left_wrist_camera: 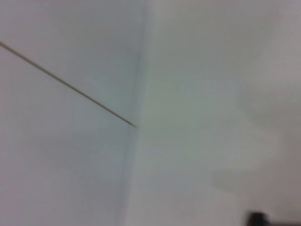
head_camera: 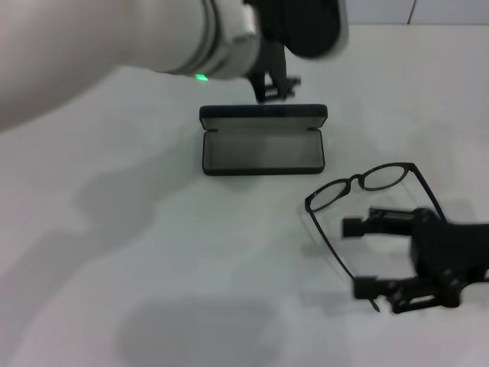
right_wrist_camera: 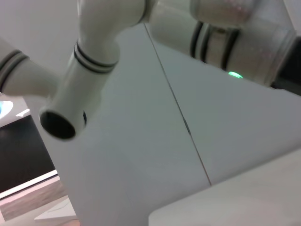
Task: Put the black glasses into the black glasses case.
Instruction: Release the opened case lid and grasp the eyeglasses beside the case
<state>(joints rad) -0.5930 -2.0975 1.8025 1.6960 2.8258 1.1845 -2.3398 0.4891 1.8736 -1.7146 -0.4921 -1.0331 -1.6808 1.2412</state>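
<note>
black glasses case (head_camera: 263,148) tray is open from above and from the front across bare table (head_camera: 153,260), but left gripper (head_camera: 275,86) hangs just behind its raised lid, and black glasses (head_camera: 359,200) lie front-right at the right gripper (head_camera: 365,256)

Bare lab-like room: white table (head_camera: 114,252), plain panelled walls (right_wrist_camera: 155,155).

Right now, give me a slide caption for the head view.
Right gripper open beside the black glasses; left gripper behind the open black glasses case on the white table.
</note>
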